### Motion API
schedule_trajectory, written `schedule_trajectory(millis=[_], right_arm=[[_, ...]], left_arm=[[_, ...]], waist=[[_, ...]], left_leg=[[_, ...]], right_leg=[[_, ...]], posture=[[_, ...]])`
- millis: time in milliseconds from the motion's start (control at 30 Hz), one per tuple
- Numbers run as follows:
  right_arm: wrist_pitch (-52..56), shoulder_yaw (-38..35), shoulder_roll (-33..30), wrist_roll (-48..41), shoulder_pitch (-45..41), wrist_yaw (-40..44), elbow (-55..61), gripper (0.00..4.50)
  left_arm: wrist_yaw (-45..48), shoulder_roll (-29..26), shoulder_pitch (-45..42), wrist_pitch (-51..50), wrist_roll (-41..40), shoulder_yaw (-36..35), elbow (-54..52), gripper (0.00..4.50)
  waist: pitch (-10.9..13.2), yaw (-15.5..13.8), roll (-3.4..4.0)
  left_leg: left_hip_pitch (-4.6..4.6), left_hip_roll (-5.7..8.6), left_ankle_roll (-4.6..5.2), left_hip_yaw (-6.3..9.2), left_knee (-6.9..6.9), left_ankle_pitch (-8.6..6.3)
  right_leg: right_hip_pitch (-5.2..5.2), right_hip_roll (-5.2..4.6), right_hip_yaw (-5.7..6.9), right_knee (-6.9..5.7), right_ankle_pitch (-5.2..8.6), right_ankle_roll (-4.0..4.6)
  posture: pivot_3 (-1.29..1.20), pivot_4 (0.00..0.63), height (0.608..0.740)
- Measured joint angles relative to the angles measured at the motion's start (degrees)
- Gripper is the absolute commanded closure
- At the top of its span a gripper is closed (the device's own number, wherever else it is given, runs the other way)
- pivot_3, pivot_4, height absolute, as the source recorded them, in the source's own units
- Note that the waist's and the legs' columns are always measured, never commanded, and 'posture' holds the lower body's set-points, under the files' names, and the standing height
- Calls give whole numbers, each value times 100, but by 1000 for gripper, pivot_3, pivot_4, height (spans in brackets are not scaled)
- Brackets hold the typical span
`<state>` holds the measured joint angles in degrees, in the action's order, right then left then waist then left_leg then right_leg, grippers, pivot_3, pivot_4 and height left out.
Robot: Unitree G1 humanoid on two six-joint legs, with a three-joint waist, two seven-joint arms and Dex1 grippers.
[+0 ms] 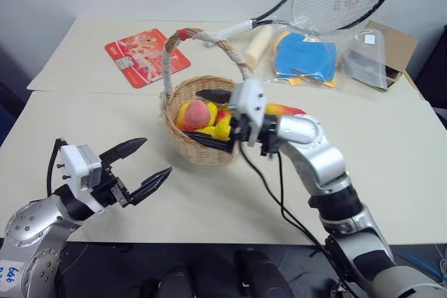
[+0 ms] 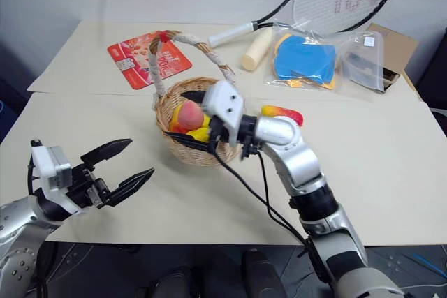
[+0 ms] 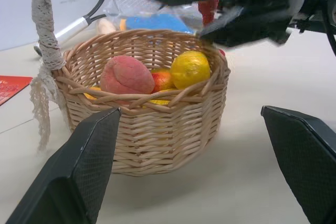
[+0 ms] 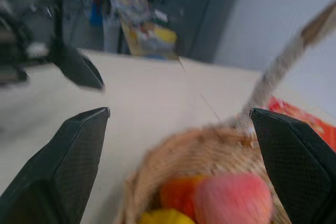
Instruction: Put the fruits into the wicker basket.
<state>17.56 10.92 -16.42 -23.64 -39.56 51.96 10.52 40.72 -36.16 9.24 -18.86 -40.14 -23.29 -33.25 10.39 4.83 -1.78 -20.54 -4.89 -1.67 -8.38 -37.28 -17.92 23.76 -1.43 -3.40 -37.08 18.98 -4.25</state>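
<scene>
Right hand (image 1: 215, 118) open over wicker basket (image 1: 202, 150) — fruits (image 1: 199, 115) inside, beneath it

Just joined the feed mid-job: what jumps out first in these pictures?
The wicker basket at mid-table, already holding a pink peach and yellow lemon, with the right gripper spread open over it. Behind the right arm a red-and-yellow mango lies on the table, outside the basket. The left gripper hovers open nearby.

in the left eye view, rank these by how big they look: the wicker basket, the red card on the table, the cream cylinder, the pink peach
1. Round tan wicker basket with its arched handle: largest.
2. Flat red printed card.
3. Cream-coloured cylinder and round pink peach: these look about alike. The cylinder lies farther from the camera, so I won't rank them.
</scene>
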Motion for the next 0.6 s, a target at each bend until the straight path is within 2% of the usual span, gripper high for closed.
schedule_trajectory(millis=[100,233,367,400,467,533,600], right_arm=[[350,-218,-780,-811,649,854,678,52],[499,-759,-1842,-885,1960,1266,706,52],[-16,-1800,-2301,-753,2836,1217,361,52],[-422,-2105,-2388,-549,3122,1194,125,52],[-1029,-2423,-2383,-246,3443,1068,-208,52],[-1789,-2826,-2317,157,3874,743,-888,52],[-2215,-3054,-2307,346,4138,578,-1422,52]], left_arm=[[89,-75,-138,-15,-2,24,76,0],[311,-266,-238,-25,2,57,195,0],[484,-438,-394,-82,-4,120,229,0],[523,-499,-496,-108,-6,135,248,0],[552,-603,-713,-169,10,229,296,0],[622,-1034,-1136,-357,99,378,314,0],[635,-1224,-1424,-565,104,442,345,0]], waist=[[-2,-57,-4],[-4,-120,-7],[-3,-138,-7],[-3,-149,-8],[-2,-155,-7],[3,-179,-22],[7,-169,-6]], left_leg=[[2,6,19,10,1,-11],[5,18,36,-7,-4,-26],[12,19,29,-15,-5,-24],[18,25,24,-13,-3,-22],[24,25,19,-13,-1,-18],[23,25,9,-14,-3,-11],[33,32,12,-14,-1,-10]], right_leg=[[-17,-11,11,17,0,0],[-19,-20,-3,29,-1,-3],[-22,-9,-1,35,-5,-10],[-27,-3,0,34,-5,-9],[-29,0,-2,26,-5,-9],[-35,4,9,25,-4,-8],[-36,-2,-6,18,-6,-10]], posture=[[0,150,740],[0,150,740],[0,150,740],[0,150,740],[0,150,740],[0,150,740],[0,150,740]])
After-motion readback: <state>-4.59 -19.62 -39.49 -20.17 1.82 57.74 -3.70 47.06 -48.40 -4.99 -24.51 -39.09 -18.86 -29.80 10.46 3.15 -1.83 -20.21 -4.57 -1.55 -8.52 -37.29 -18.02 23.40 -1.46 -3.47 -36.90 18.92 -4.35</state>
